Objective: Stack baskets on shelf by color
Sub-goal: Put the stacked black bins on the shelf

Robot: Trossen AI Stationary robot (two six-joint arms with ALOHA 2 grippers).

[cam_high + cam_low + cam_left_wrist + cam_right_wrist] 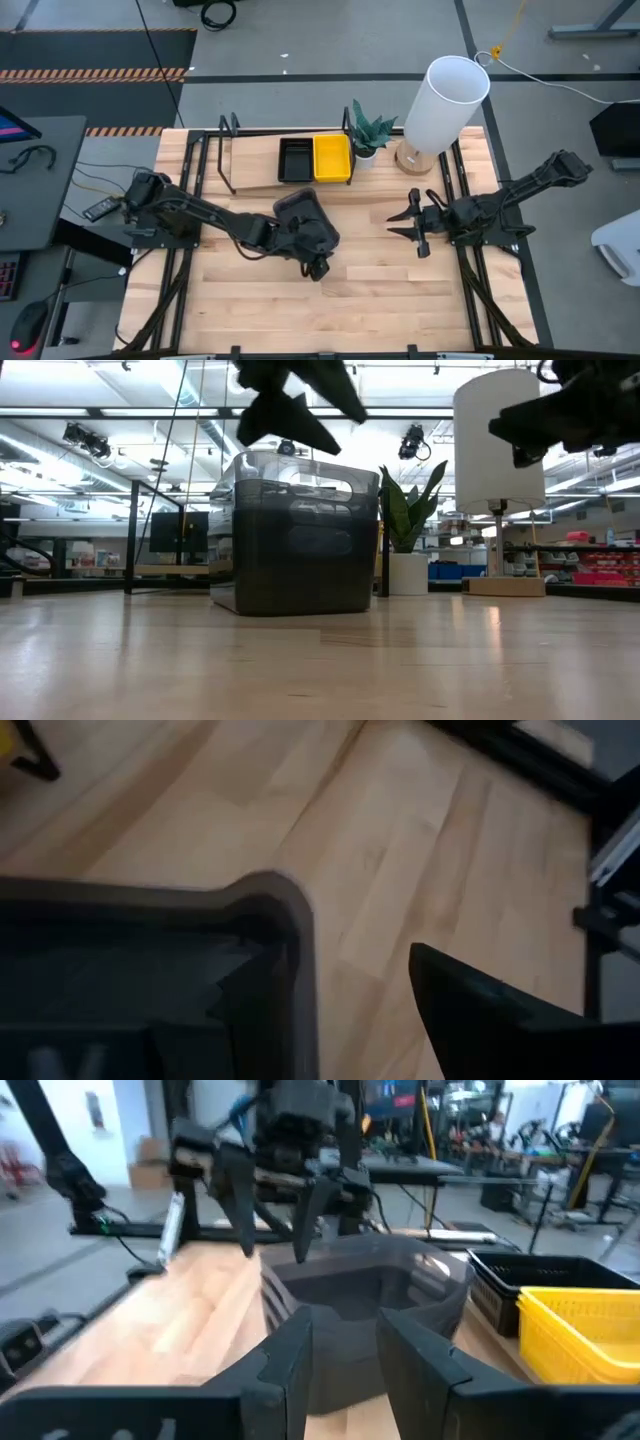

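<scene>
A smoky dark grey basket stands flat on the tabletop, in front of the shelf. On the shelf plank, a black basket and a yellow basket sit side by side. My left gripper is open and hovers just above the grey basket's near rim. In the left wrist view, one finger is outside a rounded corner and the other is over the inside. My right gripper is open to the basket's right, pointing at it.
A potted plant and a tall white lamp stand at the far right of the table, beside the shelf's right end post. Black rails run along both table sides. Bare wood lies toward the near edge.
</scene>
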